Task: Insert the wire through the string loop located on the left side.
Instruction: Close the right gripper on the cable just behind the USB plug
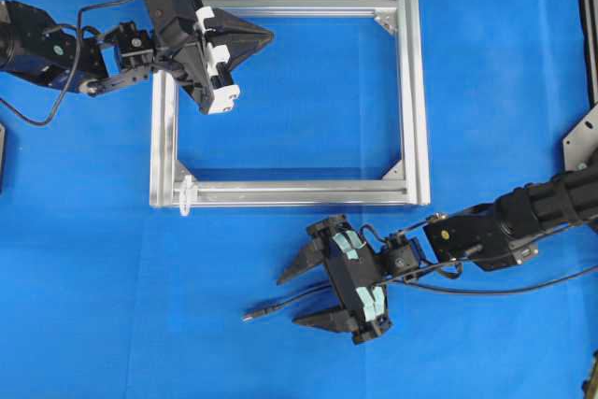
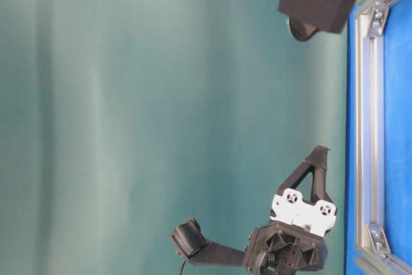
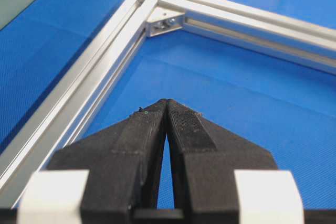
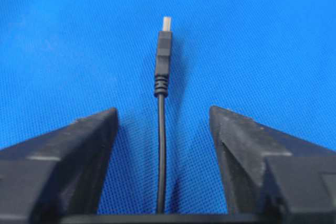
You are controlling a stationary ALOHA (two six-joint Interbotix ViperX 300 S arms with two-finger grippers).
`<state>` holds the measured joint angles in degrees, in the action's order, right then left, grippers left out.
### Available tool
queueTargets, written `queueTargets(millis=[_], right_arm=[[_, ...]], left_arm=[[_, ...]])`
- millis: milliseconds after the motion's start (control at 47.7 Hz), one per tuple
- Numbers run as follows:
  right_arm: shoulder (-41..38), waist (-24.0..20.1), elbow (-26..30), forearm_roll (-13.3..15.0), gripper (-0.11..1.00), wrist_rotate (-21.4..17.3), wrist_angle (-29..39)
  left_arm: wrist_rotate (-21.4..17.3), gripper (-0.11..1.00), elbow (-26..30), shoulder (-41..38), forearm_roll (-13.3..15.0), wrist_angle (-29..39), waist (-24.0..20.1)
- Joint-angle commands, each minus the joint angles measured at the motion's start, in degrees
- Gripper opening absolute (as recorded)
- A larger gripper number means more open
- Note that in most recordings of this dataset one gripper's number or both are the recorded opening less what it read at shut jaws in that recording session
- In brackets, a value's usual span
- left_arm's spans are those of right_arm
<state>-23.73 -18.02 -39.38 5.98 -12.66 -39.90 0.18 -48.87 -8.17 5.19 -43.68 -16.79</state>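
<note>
The wire (image 4: 161,129) lies flat on the blue tabletop (image 1: 93,277), between the spread fingers of the right claw (image 1: 308,298). It should pinch just behind the plug. The left claw (image 1: 264,37) is pressed together, empty. The string loop (image 1: 185,195) waits on the frame (image 1: 411,91).

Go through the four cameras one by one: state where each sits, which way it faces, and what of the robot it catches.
Overhead exterior: above, looking straight down on the aluminium frame, string loop, wire and both arms.
Table-level exterior: low beside the table, image turned sideways; shows the frame edge-on and the left end effector.
Left wrist: on the left arm, facing a frame corner past its shut fingers.
Right wrist: on the right arm, facing the wire's plug between open fingers.
Shared: overhead and right wrist both show the wire.
</note>
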Motion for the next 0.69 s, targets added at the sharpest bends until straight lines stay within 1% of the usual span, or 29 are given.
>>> queueTargets(millis=[0,84,168,210,251,524,670], right_arm=[[0.8,-0.2,0.5,0.0,0.58,0.2,-1.1],[0.9,-0.2,0.4,0.0,0.35,0.4,-2.0],[1.0,0.0,0.2,0.0,0.14,0.4,-2.8],[1.0,0.0,0.0,0.0,0.06,0.4,-2.9],[1.1,0.1,-0.2,0.0,0.02,0.4,-3.0],[1.6,0.1,-0.4,0.2,0.00,0.4,-2.7],[5.0,0.1,-1.7,0.2,0.00,0.4,-1.9]], left_arm=[[0.1,0.00,0.3,1.5,-0.2,-0.4,0.0],[0.1,0.00,0.3,1.6,-0.2,-0.3,-0.1],[0.1,0.00,0.3,1.6,-0.2,-0.3,-0.1],[0.1,0.00,0.3,1.5,-0.2,-0.3,-0.1],[0.1,0.00,0.3,1.5,-0.1,-0.3,-0.1],[0.1,0.00,0.3,1.5,-0.2,-0.3,-0.1],[0.1,0.00,0.3,1.6,-0.2,-0.3,-0.1]])
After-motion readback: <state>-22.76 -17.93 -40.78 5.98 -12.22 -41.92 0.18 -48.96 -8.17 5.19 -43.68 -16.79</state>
